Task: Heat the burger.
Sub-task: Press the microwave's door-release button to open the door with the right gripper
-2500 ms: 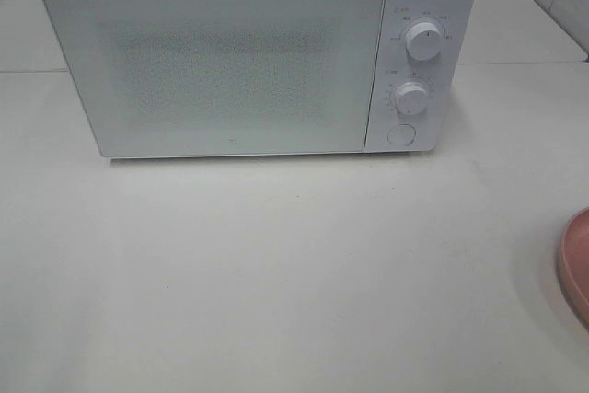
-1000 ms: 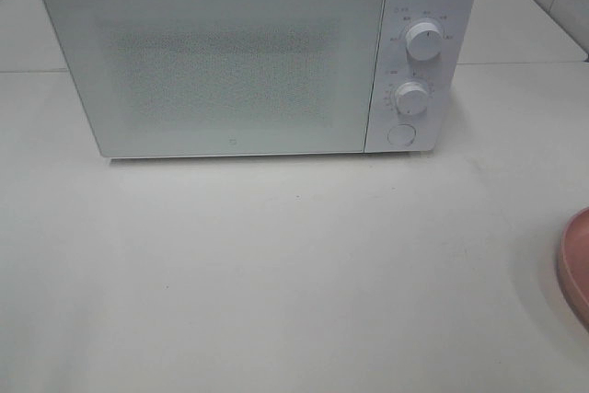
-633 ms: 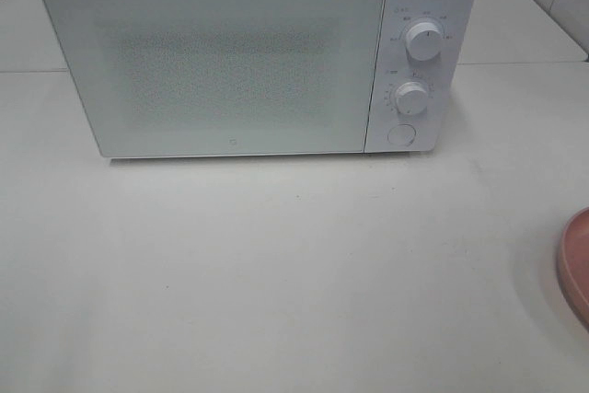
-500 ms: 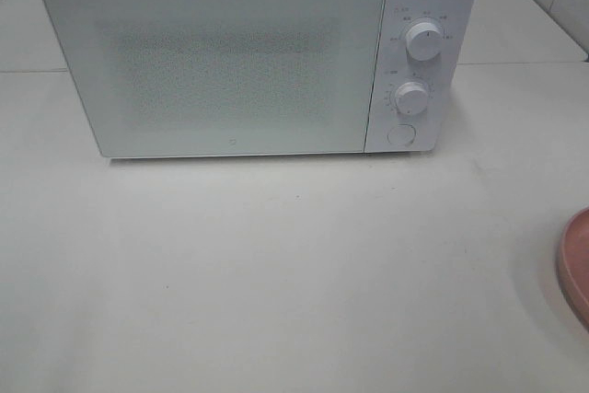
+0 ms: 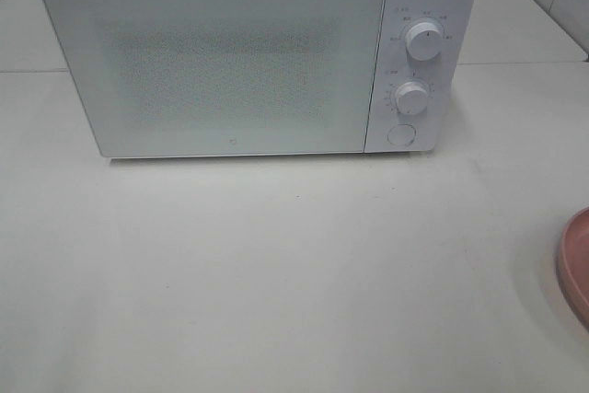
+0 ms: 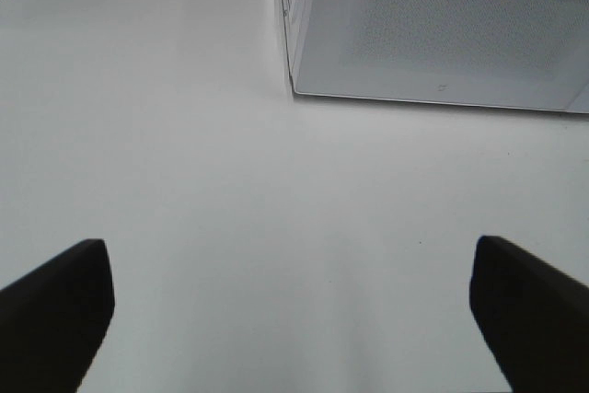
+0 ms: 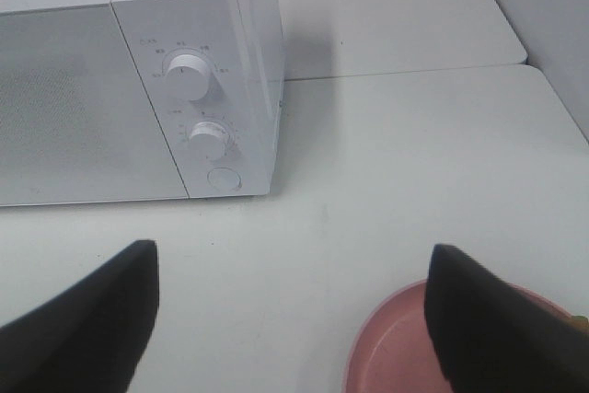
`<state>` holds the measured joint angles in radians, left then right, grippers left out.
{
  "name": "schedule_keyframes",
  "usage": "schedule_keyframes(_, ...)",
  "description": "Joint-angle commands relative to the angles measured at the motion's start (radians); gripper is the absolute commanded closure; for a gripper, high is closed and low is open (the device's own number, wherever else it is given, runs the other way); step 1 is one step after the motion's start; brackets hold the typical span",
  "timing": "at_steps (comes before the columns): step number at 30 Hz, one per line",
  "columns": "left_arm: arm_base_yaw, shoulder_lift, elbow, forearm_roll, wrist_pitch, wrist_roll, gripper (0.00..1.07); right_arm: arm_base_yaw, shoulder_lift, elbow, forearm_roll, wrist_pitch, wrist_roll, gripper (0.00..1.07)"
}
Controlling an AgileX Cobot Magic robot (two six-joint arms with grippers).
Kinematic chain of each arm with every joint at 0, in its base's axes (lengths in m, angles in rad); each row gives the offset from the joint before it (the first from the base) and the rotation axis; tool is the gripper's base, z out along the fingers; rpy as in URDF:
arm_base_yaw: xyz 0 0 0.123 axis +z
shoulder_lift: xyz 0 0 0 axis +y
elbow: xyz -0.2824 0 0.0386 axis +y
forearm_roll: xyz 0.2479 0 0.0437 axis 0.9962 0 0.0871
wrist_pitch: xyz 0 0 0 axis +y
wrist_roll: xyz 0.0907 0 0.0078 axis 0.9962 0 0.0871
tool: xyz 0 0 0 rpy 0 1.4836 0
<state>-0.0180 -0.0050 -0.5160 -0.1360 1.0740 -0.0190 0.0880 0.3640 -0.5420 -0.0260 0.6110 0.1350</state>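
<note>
Left gripper first: its two dark fingers are spread wide apart with only bare white table between them, nothing held, hovering in front of the microwave's near corner. Over to the right gripper: jaws parted too, empty as well, looking down at the control end of the oven, with the rim of the pink plate peeking out beside one finger. Neither arm shows in the high view at all. Moving outward, the microwave sits square at the back of the table with its door fully shut, the upper knob and lower knob untouched by any gripper, and the round button below them. And the burger? It does not clearly show in any view; my guess is that it sits on that plate, mostly cut off by the frame edge and hidden behind the right finger, but I cannot tell for sure. So I would call this the very start: door not opened, food not loaded, nothing set. Everything is left to do: open the door, carry the burger in, close up, turn the dials.
</note>
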Motion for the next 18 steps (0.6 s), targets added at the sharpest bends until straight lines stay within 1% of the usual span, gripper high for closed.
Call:
schedule_keyframes(1,0.0,-0.025,0.0,-0.003,-0.01,-0.004,0.09,-0.003,0.048,-0.006,-0.008,-0.05,-0.011,0.31)
schedule_keyframes(18,0.0,-0.025,0.0,-0.003,-0.01,-0.004,0.09,-0.003,0.259,-0.006,-0.008,-0.215,-0.011,0.31)
